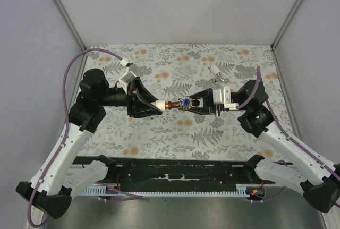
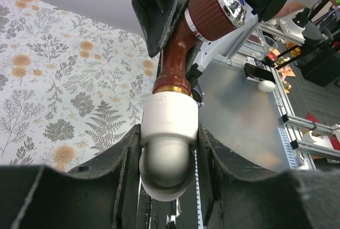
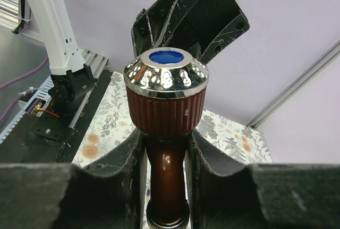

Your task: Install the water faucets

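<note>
A reddish-brown water faucet point(image 1: 175, 104) with a ribbed knob and a chrome, blue-centred cap point(image 3: 166, 72) hangs level above the patterned mat, between the two arms. My right gripper point(image 3: 166, 152) is shut on its smooth stem point(image 3: 166, 176) just under the knob. The faucet's other end sits in a white plastic elbow fitting point(image 2: 167, 130), and my left gripper point(image 2: 169, 149) is shut on that fitting. In the top view the left gripper point(image 1: 158, 105) and the right gripper point(image 1: 195, 103) face each other in line. Some of the joint's brass threads still show outside the fitting.
A small white-and-silver tap point(image 1: 215, 70) lies on the floral mat point(image 1: 175, 64) at the back right. Purple cables loop off both arms. A black rail point(image 1: 175, 173) runs along the near edge, and grey walls close the sides and back.
</note>
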Controlling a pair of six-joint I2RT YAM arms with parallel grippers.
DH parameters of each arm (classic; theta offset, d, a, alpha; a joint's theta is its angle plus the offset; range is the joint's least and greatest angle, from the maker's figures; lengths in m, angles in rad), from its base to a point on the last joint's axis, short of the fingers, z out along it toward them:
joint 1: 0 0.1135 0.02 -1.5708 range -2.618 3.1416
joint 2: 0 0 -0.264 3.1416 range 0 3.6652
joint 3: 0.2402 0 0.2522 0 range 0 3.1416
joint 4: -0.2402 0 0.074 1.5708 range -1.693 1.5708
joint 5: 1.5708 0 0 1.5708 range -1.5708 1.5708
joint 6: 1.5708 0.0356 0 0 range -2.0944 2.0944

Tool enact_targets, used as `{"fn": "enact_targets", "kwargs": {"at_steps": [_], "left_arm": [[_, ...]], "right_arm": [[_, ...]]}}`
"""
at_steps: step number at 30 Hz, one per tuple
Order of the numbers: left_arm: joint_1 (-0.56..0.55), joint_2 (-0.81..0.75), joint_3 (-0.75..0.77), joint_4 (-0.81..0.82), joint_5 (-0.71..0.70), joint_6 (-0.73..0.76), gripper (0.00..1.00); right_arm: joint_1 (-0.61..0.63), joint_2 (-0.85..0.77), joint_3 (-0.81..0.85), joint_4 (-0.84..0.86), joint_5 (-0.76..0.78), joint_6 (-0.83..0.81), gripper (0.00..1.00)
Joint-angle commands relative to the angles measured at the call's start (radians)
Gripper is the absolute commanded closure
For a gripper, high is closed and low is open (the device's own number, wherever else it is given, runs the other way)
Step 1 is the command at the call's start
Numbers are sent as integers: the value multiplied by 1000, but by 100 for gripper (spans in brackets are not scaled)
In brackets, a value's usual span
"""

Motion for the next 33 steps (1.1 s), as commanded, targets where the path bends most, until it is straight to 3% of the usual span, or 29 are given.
{"fn": "enact_targets", "kwargs": {"at_steps": [1, 14, 24, 33], "left_arm": [[-24, -35, -31, 244, -50, -101, 98], [-19, -80, -89, 365, -98, -169, 98], [8, -74, -161, 558, -44, -291, 98], [11, -44, -112, 466, 22, -207, 98]], "right_arm": [[23, 5, -60, 110, 57, 81, 100], [23, -23, -104, 175, 103, 116, 100], [23, -25, -113, 164, 95, 112, 100], [23, -20, -47, 14, 74, 21, 100]]}}
